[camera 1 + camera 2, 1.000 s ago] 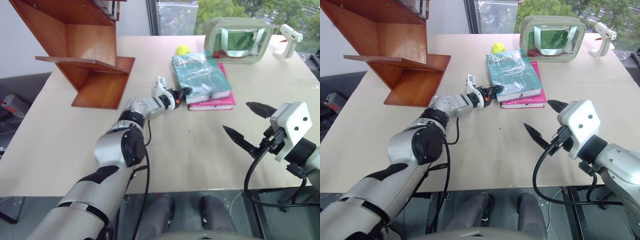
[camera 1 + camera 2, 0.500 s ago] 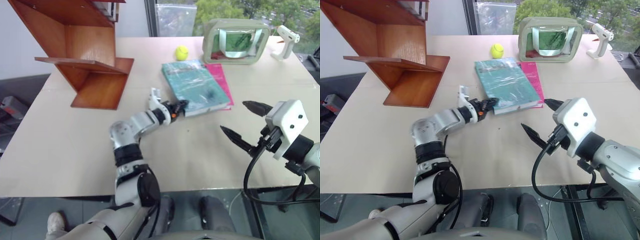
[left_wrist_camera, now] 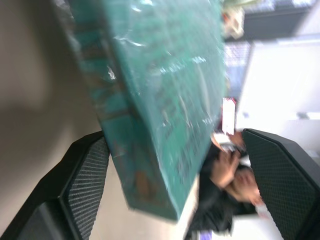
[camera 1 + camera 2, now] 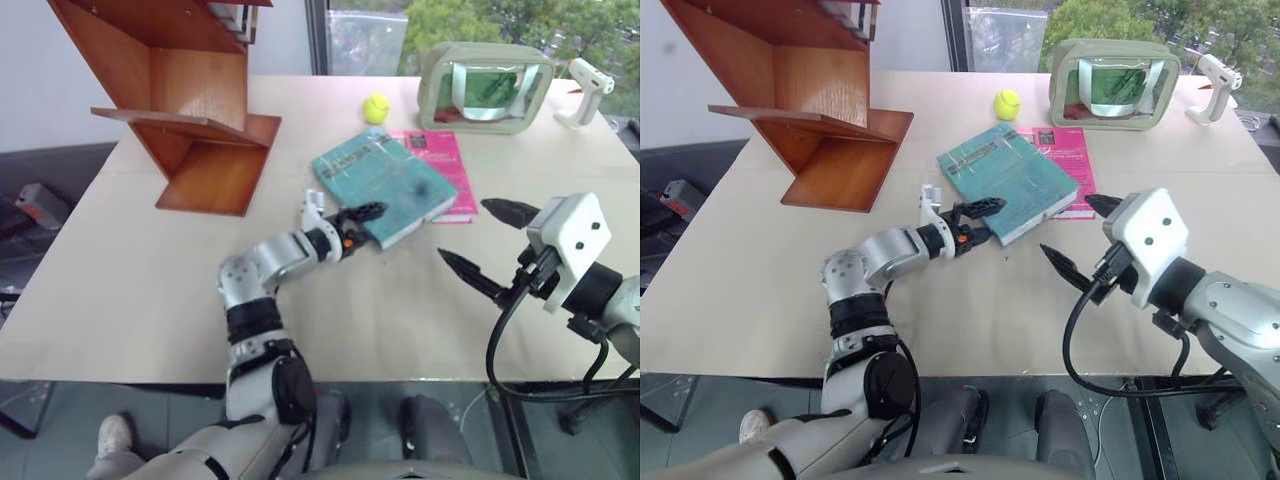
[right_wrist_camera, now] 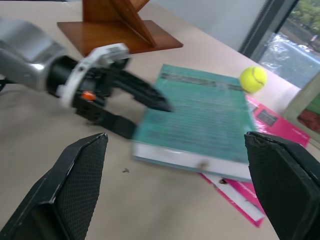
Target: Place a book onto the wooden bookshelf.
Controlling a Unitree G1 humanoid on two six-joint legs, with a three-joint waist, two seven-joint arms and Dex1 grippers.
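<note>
Counter (image 4: pixel 130 290) carries the bookshelf (image 4: pixel 190 110) at its far left corner, well apart from the book (image 4: pixel 385 182), which lies flat mid-counter, overlapping a pink book (image 4: pixel 440 165) under its far side, with a tennis ball (image 4: pixel 376 106) and a pouch (image 4: pixel 484 88) beyond. The book looks thick and rigid, likely heavy for a two-finger pinch, and its glossy wrap probably makes it slippery; not fragile. Best hold seems the near corner or spine edge, one finger under and one on the cover, pushed deep. Left claw (image 4: pixel 362 222) is spread wide around that near corner, top finger over the cover, lower one at counter level, not clamped. Right claw (image 4: pixel 488 240) hangs released and empty to the book's right.
</note>
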